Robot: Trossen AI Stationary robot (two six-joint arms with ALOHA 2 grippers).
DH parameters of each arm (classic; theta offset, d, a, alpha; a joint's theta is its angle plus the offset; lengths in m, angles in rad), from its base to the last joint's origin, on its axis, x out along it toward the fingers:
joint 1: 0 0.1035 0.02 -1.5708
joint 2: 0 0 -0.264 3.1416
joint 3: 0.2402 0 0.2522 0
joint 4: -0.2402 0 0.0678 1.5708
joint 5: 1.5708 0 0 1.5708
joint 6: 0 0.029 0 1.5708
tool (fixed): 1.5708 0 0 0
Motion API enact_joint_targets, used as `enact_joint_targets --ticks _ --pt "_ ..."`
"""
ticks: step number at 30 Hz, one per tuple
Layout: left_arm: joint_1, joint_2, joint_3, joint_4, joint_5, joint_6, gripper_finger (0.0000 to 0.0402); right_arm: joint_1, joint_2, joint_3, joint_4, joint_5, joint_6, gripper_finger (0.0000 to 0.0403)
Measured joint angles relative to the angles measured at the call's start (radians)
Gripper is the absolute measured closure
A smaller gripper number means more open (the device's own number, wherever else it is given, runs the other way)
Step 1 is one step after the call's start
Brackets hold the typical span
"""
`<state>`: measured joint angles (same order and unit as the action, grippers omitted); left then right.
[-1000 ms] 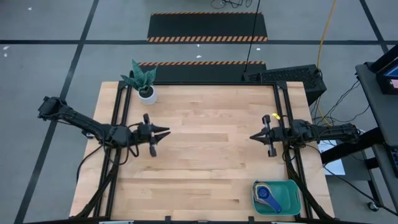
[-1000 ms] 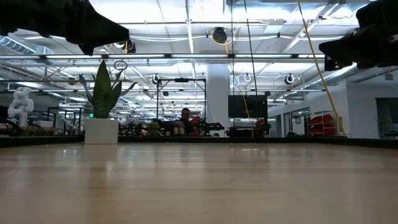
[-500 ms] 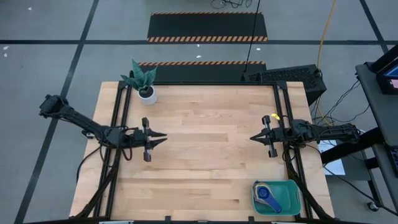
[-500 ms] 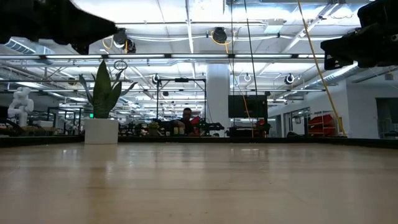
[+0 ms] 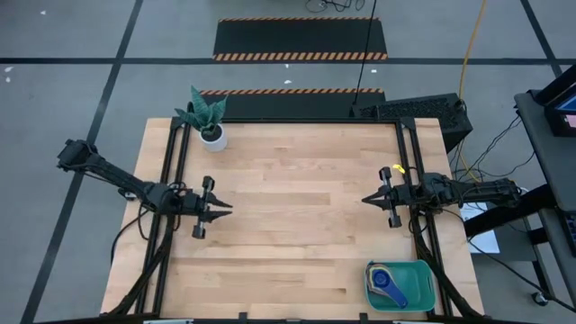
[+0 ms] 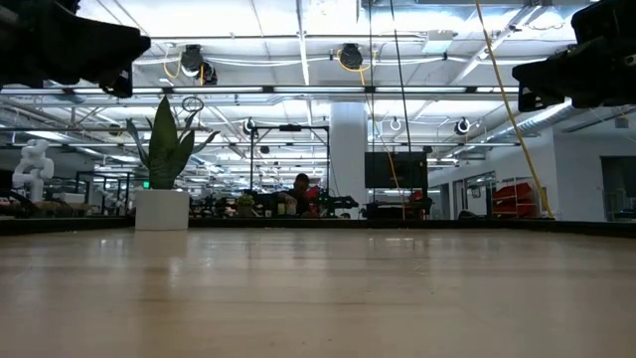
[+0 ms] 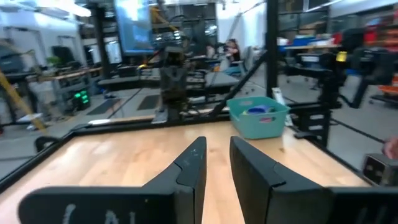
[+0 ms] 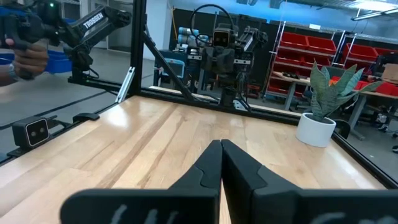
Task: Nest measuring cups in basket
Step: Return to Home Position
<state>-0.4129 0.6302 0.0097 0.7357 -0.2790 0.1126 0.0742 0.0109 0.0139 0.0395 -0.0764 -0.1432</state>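
The teal basket (image 5: 421,274) stands at the table's near right corner and shows in the left wrist view too, basket (image 7: 249,124). Measuring cups lie inside it: a light blue one (image 5: 385,277) and a dark blue one (image 5: 397,298) show, while the other colours are hidden. My left gripper (image 5: 227,208) (image 7: 217,149) hovers over the table's left part, slightly open and empty. My right gripper (image 5: 366,199) (image 8: 221,144) hovers near the right edge, shut and empty. Both are well above the wood, far from the basket.
A white plant pot (image 5: 213,137) (image 8: 316,129) stands at the far left corner. Black frame rails (image 5: 171,180) run along the left and right sides. A person's hand (image 8: 26,59) shows beyond the table. Bare wood lies between the two grippers.
My left gripper has drawn back toward the table's left and near edges, turning a little as it went. The right arm, the basket and the cups have kept still.
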Motion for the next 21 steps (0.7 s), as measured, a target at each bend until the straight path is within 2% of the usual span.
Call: enact_joint_targets --ticks 6,11,21 --pt "0.032 -0.04 0.0 0.009 0.034 0.044 0.0325 0.0 0.0 0.0 0.0 0.0 0.0 0.0403" --pt "0.109 -0.076 0.0 0.011 0.157 0.052 0.0325 0.0 0.0 0.0 0.0 0.0 0.0 0.0403" --pt "0.257 -0.076 0.0 -0.074 0.25 0.005 0.0325 0.0 0.0 0.0 0.0 0.0 0.0 0.0403"
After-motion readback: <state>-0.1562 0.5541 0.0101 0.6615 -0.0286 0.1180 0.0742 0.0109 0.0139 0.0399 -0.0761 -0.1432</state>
